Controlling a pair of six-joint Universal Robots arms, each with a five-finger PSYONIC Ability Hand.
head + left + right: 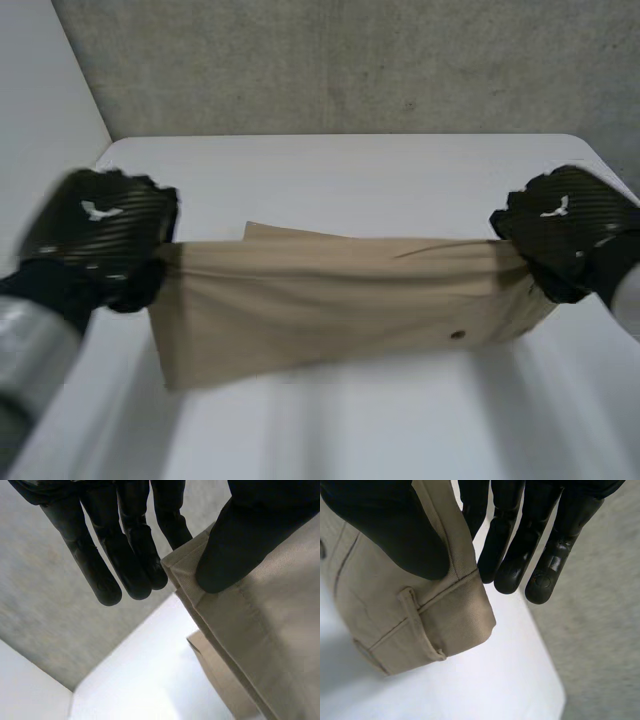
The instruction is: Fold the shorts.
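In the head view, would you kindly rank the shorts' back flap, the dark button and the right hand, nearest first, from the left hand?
From the left hand:
1. The back flap of the shorts, peeking out behind their top edge.
2. The dark button, towards the cloth's right end.
3. The right hand, pinching the far end.

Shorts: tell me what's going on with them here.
The left robot hand and the right robot hand each pinch one end of the tan shorts, holding them stretched between them above the white table. The right one grips beside a belt loop.
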